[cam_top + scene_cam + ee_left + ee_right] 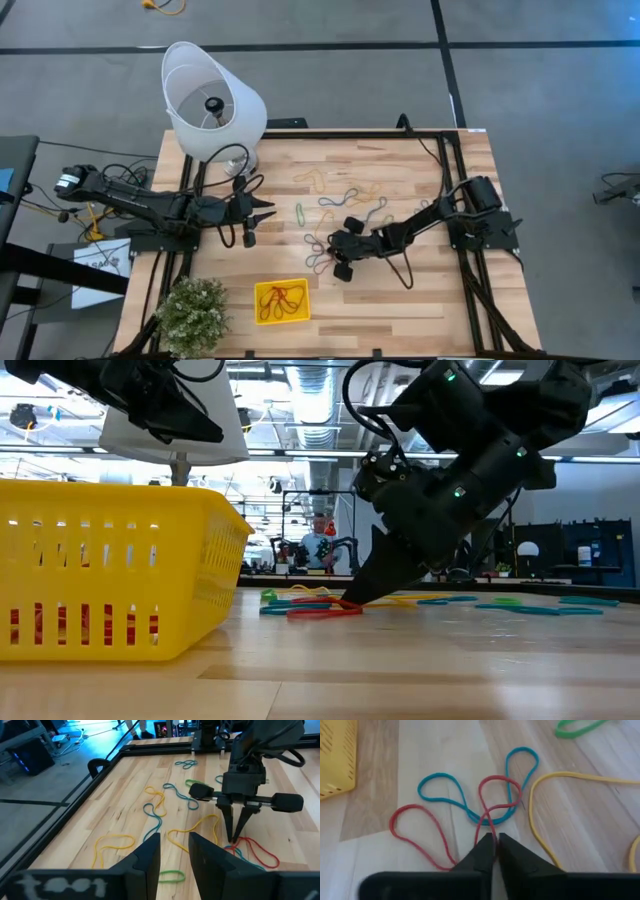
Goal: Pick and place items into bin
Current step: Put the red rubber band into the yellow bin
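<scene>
Beside the bin [283,301], which already holds a few red and orange bands, most bands [345,200] remain strewn on the table [430,290]. Right claw [493,841], fingertips pinched on a red band [420,832], works near the bin; left claw [266,211] waits, slightly parted, farther off.

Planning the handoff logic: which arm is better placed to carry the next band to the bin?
The right. Its end effector is pinched on the red band on the table, while the left end effector hovers apart, near the lampshade.
</scene>
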Tool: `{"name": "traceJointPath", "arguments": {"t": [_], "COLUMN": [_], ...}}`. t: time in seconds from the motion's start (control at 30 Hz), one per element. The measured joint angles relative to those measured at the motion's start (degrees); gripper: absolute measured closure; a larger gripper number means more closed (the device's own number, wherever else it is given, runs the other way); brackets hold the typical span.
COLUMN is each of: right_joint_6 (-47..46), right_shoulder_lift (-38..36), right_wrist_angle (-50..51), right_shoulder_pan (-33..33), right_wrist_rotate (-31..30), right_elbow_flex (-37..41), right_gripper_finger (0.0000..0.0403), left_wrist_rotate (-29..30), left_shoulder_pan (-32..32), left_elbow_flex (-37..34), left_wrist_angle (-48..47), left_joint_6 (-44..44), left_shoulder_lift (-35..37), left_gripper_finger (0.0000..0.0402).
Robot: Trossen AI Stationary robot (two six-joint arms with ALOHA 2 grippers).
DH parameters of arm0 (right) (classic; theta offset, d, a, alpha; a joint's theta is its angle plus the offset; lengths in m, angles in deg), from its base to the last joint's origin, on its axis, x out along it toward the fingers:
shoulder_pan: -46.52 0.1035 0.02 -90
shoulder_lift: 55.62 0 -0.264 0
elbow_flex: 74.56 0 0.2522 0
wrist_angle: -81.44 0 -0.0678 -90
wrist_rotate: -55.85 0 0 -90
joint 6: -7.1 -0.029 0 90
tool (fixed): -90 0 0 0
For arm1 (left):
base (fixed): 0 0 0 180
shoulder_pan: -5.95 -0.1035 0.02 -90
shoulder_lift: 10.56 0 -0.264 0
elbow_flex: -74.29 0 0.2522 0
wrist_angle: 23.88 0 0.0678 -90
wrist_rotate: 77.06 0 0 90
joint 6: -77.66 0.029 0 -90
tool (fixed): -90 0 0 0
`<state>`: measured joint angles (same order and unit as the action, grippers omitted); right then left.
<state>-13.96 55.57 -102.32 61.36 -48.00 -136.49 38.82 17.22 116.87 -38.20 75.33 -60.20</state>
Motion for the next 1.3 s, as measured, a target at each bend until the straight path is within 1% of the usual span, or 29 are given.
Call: {"name": "traceJointPath", "arguments": {"t": [0.03, 0.2, 0.37, 0.47, 0.57, 0.63, 0.7, 0.8, 0.87, 0.97, 1.03, 1.13, 1.3], "right_joint_6": [0.03, 1.83, 5.13, 10.14, 10.98, 11.57, 12.52, 12.57, 13.57, 15.10, 15.11, 16.30, 16.61], "right_shoulder_lift": [0.00, -1.85, -8.16, -11.52, -13.37, -13.38, -12.48, -9.79, -7.02, -2.50, 0.47, 4.02, 8.57], "right_wrist_angle": [0.09, 1.15, -1.77, -6.89, -13.81, -16.45, -19.55, -19.48, -19.71, -18.85, -17.18, -13.02, -6.06], "right_shoulder_pan": [-0.06, -0.41, 0.41, 1.22, 1.79, 2.17, 2.61, 3.03, 3.31, 3.63, 4.03, 4.21, 4.07], "right_wrist_rotate": [0.16, 1.14, 3.65, 7.87, 13.60, 16.82, 17.60, 17.80, 19.31, 23.25, 24.65, 24.44, 24.44], "right_elbow_flex": [0.00, 0.25, 0.17, 0.17, 0.09, 0.13, -0.12, -2.78, -6.20, -11.90, -15.84, -20.64, -25.89], "right_gripper_finger": [0.0394, 0.0399, 0.0401, 0.0401, 0.0402, 0.0402, 0.0402, 0.0402, 0.0402, 0.0402, 0.0403, 0.0403, 0.0403], "left_wrist_rotate": [-0.01, 0.00, -0.01, -0.01, -0.01, -0.01, 0.20, 0.92, 0.97, 0.95, 0.95, 0.95, 0.95], "left_shoulder_pan": [0.00, 0.00, 0.00, 0.00, 0.00, 0.00, 0.00, 0.00, 0.00, 0.01, 0.02, 0.02, 0.00], "left_elbow_flex": [0.00, 0.00, 0.00, 0.00, 0.00, 0.00, 0.00, 0.00, 0.00, 0.02, 0.02, 0.02, 0.02], "left_wrist_angle": [0.02, 0.02, -0.04, -0.08, -0.07, -0.01, 0.01, 0.04, 0.07, 0.20, 0.07, 0.02, -0.74], "left_joint_6": [0.00, -0.38, -0.46, -0.46, -0.44, -0.44, -0.19, 0.17, -0.38, -0.54, -0.68, -1.07, -2.55], "left_shoulder_lift": [0.00, 0.00, 0.00, 0.00, 0.00, 0.00, 0.00, 0.00, -0.11, -0.11, -0.18, -0.20, -0.20], "left_gripper_finger": [0.0310, 0.0310, 0.0310, 0.0310, 0.0310, 0.0310, 0.0310, 0.0310, 0.0310, 0.0310, 0.0310, 0.0310, 0.0310]}}
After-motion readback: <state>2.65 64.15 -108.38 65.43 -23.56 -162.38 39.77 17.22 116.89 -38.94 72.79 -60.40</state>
